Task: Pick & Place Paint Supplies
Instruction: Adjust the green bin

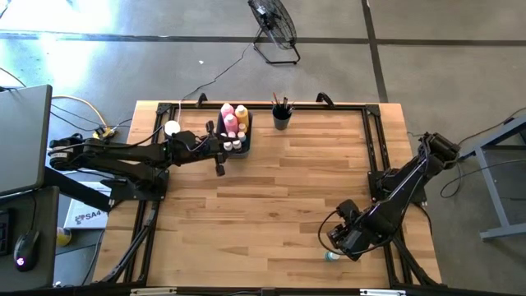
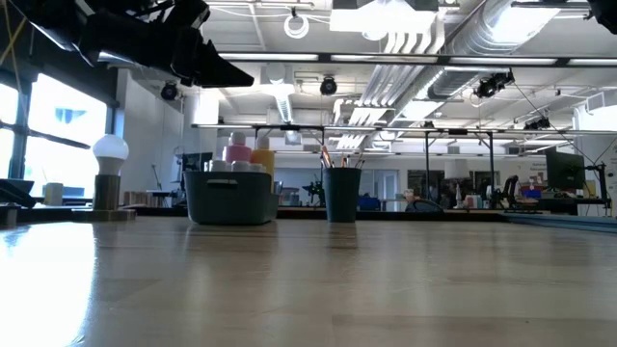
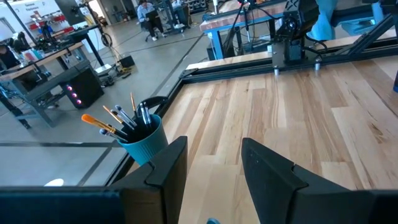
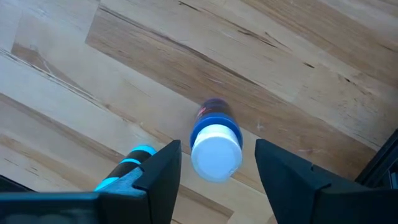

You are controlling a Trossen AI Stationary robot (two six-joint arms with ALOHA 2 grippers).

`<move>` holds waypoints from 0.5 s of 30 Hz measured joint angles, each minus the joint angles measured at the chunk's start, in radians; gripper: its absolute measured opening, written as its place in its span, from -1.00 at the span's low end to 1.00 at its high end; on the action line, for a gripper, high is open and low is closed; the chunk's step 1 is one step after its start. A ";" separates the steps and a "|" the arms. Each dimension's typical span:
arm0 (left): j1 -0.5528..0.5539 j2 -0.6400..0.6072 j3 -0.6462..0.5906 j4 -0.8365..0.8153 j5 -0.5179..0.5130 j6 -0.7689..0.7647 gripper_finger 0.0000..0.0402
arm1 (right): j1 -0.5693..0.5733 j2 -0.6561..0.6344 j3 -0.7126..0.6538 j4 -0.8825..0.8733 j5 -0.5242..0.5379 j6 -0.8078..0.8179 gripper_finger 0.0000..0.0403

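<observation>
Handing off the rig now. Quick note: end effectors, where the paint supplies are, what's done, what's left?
Right end effector: open, fingers either side of a white-capped blue paint bottle standing near the table's front right corner; not gripped yet.
Left end effector: open and empty, above the dark bin.
Done: the pink squeeze bottle, the yellow squeeze bottle and some small bottles are in the bin; the paintbrushes stand in the teal cup next to it.
Left: grip the blue bottle and carry it across, probably to the bin.
</observation>
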 joint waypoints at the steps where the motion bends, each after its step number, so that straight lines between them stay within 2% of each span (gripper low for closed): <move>1: 0.000 0.000 0.000 0.000 0.000 0.000 -0.25 | 0.000 0.000 0.000 0.000 0.000 0.000 -0.01; 10: 0.000 0.000 0.000 0.000 0.001 0.000 -0.25 | 0.000 0.000 0.000 -0.004 0.013 -0.061 -0.01; 15: 0.000 0.000 0.000 0.000 0.001 0.000 -0.25 | 0.000 0.000 0.000 -0.005 0.096 -0.080 -0.01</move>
